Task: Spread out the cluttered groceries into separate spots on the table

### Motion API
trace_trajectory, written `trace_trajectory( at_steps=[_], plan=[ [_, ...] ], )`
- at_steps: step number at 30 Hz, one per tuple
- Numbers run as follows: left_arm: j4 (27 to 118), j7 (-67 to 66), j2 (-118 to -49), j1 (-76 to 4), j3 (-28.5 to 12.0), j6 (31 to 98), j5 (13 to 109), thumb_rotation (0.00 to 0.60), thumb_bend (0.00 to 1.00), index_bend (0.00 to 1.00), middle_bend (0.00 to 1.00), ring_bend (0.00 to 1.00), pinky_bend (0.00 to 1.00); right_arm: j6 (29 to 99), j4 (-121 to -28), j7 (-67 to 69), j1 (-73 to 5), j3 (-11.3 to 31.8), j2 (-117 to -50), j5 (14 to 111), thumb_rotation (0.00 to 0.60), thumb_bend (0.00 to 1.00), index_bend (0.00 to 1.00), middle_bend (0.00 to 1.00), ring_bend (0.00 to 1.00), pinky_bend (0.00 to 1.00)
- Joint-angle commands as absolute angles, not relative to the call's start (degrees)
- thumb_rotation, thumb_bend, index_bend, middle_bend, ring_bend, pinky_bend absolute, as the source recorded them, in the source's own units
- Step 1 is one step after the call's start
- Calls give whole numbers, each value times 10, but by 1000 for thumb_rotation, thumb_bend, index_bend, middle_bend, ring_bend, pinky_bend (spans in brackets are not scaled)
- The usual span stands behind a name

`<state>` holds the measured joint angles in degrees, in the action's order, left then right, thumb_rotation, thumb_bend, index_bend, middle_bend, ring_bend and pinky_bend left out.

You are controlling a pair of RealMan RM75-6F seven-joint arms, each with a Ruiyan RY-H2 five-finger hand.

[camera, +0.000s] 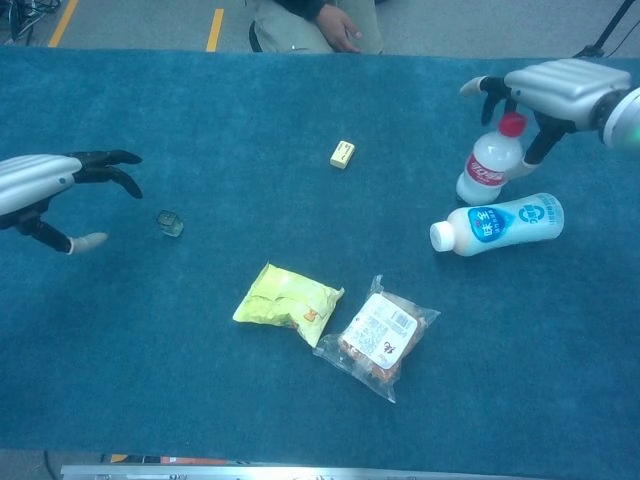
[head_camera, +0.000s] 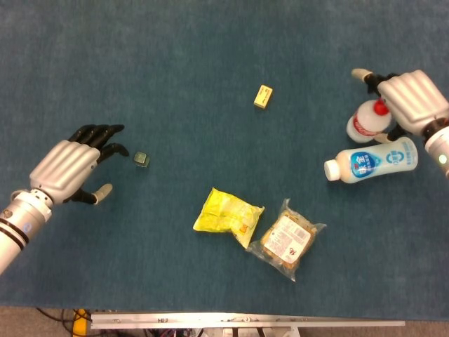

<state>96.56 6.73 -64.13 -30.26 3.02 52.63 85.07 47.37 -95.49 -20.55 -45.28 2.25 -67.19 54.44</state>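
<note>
Chest view only: person (camera: 318, 20) behind table (camera: 250, 110)

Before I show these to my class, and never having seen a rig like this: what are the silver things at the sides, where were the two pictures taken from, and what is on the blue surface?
They are the two hands of a robot that a person steers from afar. One picture looks down from its head, the other forward from its chest.

On the blue table lie a yellow snack bag, a clear packet of food, a small yellow box, a tiny dark cube and a white bottle with a blue label on its side.

The right hand is around the top of an upright red-capped bottle; whether it grips it is unclear. The left hand holds nothing, its fingers spread beside the cube.
</note>
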Motion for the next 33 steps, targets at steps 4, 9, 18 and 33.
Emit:
trace_trajectory(
  at_steps=[4, 9, 18, 33],
  plan=[
    [965, 68, -637, -307, 24, 526, 846, 600, 358, 237, 38, 0, 44, 483, -984, -175, -443, 35, -644, 573, 600, 15, 0, 231, 268, 532],
    [956, 75, -640, -321, 9, 513, 835, 600, 358, 242, 40, 0, 44, 511, -1027, -143, -426, 51, -606, 611, 600, 14, 0, 231, 267, 530],
    [935, 82, -659, -350, -18, 489, 813, 600, 358, 253, 61, 0, 44, 551, -1050, -134, -405, 66, -586, 639, 600, 15, 21, 270, 267, 530],
    [981, 68, -610, -317, -6, 542, 818, 600, 358, 253, 61, 0, 44, 495, -1008, -207, -491, 117, -642, 519, 600, 17, 132, 325, 268, 530]
  ],
)
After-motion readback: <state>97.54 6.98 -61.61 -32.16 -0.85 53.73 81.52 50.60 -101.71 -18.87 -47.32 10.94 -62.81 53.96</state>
